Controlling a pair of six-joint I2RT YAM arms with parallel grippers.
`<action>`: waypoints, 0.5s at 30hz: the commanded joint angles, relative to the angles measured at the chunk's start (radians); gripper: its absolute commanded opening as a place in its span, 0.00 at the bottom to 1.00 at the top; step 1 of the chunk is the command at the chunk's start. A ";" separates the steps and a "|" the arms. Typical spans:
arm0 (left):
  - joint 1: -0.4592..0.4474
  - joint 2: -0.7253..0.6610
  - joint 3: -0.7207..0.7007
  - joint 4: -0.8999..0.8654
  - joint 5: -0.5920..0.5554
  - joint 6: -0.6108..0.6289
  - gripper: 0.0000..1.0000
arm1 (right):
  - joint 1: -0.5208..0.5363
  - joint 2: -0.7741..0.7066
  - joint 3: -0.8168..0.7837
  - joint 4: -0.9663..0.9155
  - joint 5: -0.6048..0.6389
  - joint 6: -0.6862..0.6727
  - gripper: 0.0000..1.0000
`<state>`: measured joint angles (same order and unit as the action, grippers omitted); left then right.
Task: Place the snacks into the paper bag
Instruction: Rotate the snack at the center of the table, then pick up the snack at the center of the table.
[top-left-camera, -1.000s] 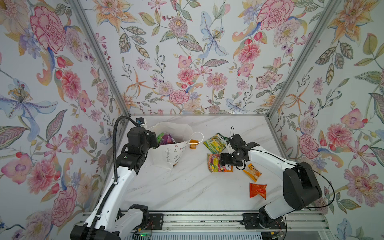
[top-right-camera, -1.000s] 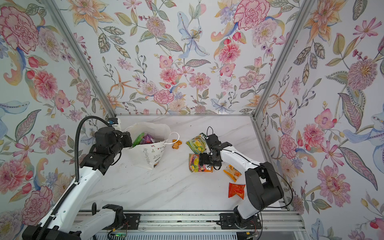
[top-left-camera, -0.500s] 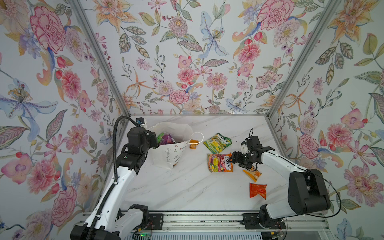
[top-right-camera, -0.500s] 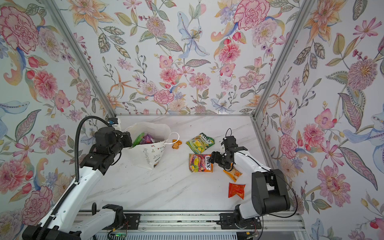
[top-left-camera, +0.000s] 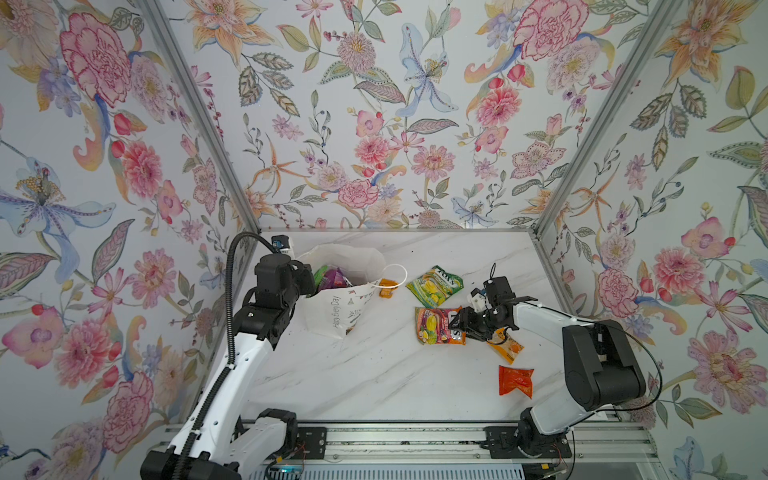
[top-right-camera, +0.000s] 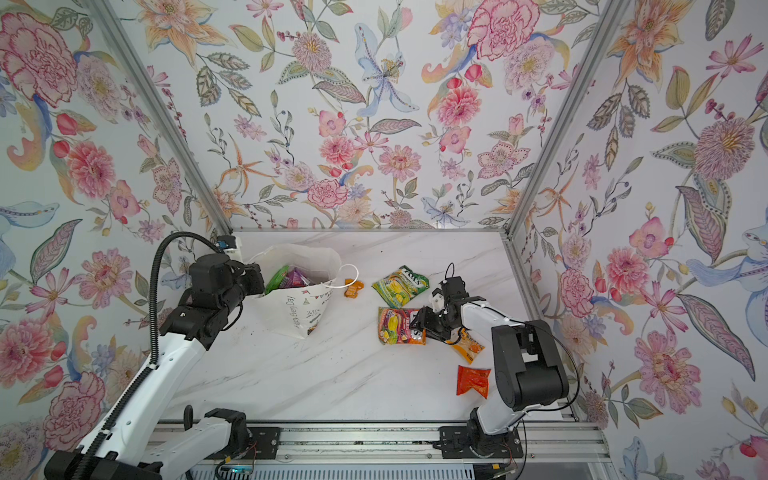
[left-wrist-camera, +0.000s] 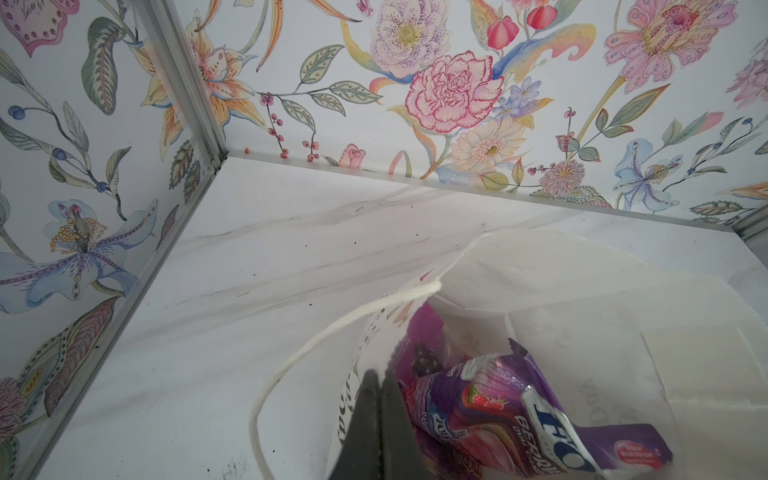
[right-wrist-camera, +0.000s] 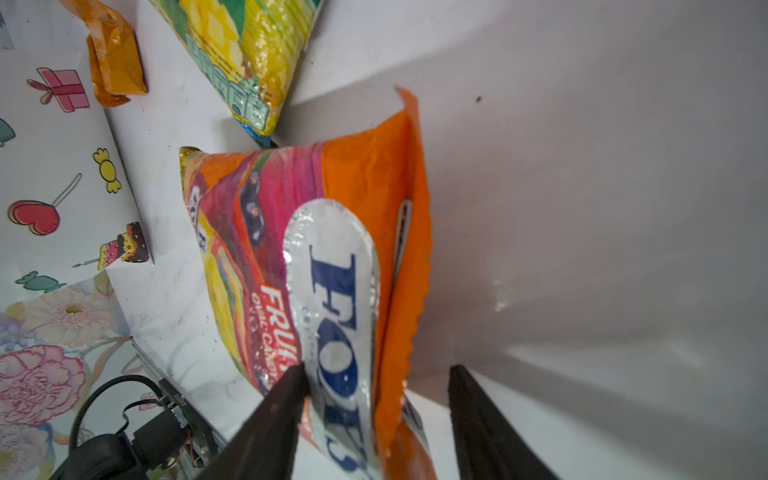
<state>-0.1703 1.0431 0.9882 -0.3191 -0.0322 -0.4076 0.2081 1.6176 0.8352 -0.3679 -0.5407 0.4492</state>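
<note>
- Sachets first, closest in: red sachet (top-left-camera: 515, 380) and orange sachet (top-left-camera: 509, 349) lie flat on the surface (top-left-camera: 374, 374).
- Right claw (right-wrist-camera: 379, 368) is spread astride the crimped end of the FOX'S fruit packet (top-left-camera: 434, 330), not pinching yet. Glossy, light, crinkly film, probably slippery, so I'd grab that flat seam.
- Yellow-green packet (top-left-camera: 434, 284) sits just behind.
- Far left, left claw (left-wrist-camera: 379, 374) is pressed together on the paper bag (top-left-camera: 332, 311) rim; purple packets (left-wrist-camera: 540, 415) inside.

The worktop (top-left-camera: 353, 374) is white marble with grey veins. Floral-papered walls (top-left-camera: 374, 104) enclose three sides, joined by aluminium corner posts (top-left-camera: 202, 124); a metal rail (top-left-camera: 395, 438) runs along the front.
</note>
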 joint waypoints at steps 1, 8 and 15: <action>0.012 -0.010 -0.010 0.037 0.000 0.009 0.00 | 0.004 0.034 -0.015 0.035 -0.042 0.001 0.47; 0.012 -0.006 -0.009 0.038 0.010 0.010 0.00 | 0.000 0.010 -0.030 0.064 -0.071 0.024 0.20; 0.012 -0.008 -0.008 0.038 0.011 0.009 0.00 | -0.004 -0.065 -0.067 0.114 -0.111 0.098 0.10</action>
<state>-0.1699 1.0431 0.9882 -0.3191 -0.0292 -0.4076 0.2077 1.5848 0.7918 -0.2859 -0.6220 0.5037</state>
